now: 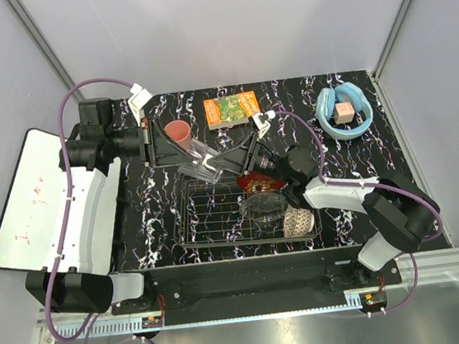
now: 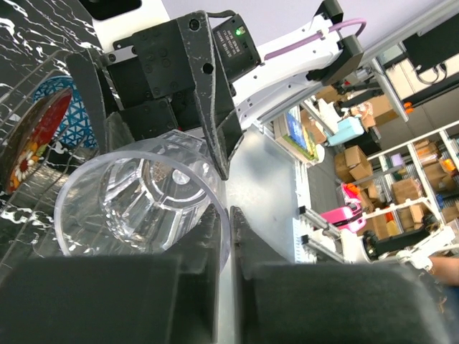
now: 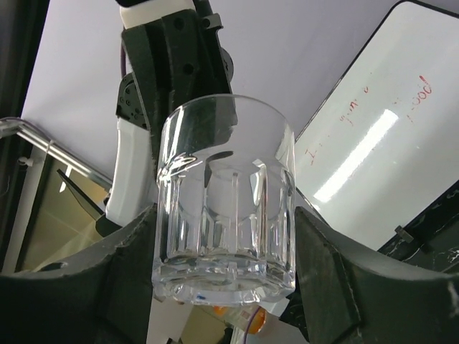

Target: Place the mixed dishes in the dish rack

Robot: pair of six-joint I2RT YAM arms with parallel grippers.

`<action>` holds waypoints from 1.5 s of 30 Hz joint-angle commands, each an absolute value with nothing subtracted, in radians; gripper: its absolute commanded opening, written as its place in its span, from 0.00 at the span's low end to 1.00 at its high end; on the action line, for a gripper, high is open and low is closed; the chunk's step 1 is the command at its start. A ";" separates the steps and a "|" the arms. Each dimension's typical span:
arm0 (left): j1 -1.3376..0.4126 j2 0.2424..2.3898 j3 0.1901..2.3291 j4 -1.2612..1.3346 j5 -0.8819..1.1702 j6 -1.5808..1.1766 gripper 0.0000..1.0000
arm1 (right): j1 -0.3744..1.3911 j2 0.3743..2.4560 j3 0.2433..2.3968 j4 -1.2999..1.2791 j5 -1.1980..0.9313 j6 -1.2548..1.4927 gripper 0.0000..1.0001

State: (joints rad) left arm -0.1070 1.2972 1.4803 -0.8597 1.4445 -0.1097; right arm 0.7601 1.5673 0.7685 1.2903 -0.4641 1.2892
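Broadly, starts with the dish rack [image 1: 219, 223], lying at the near middle of the black marbled table [image 1: 353, 166] and carrying the glossy red bowl [image 1: 260, 183], clear glass bowl [image 1: 262, 205] and beige patterned bowl [image 1: 299, 222] along its right side. Leaves the salmon-pink cup [image 1: 177, 132] out on the table, just beyond the rack's far left corner.

Next down, the arms. Sends the left arm [image 1: 92, 204] up the left side, then right across the far part of the table. Folds the right arm [image 1: 340, 193] in from the near right, elbow bent, wrist aimed left. Brings both noses together over the rack's far edge (a handover pose, by the look of it).

Between them, keeps the clear glass tumbler [image 1: 203, 162] off the table, on its side, mouth toward the left arm. Likely thick-walled, stiff, fairly heavy for its size, slick and breakable. Best taken across the fluted lower body near the solid base, not by the rim alone.

Smallest last. Pinches the rim wall with the left gripper [image 2: 226, 222], one finger inside the mouth, one outside, closed tight on the glass. Brackets the base with the right gripper [image 3: 226, 269], fingers [image 3: 129, 279] spread either side. Cannot tell whether the pads press yet.
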 commanded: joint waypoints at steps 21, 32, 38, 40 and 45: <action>0.071 1.190 1.407 -0.873 0.882 0.138 0.99 | 0.811 1.626 1.690 -0.754 -0.044 0.307 0.00; 0.103 1.135 1.402 -0.925 0.749 0.126 0.99 | 0.989 1.927 1.928 -1.051 0.207 0.218 0.00; 0.176 1.127 1.390 -0.925 0.782 0.118 0.99 | 0.997 1.997 1.976 -1.058 0.209 0.189 0.00; 0.221 1.132 1.381 -0.928 0.808 0.123 0.99 | 0.997 2.032 1.997 -1.062 0.209 0.183 0.00; 0.287 1.147 1.364 -0.937 0.860 0.144 0.99 | 0.996 2.129 2.077 -1.077 0.189 0.155 0.00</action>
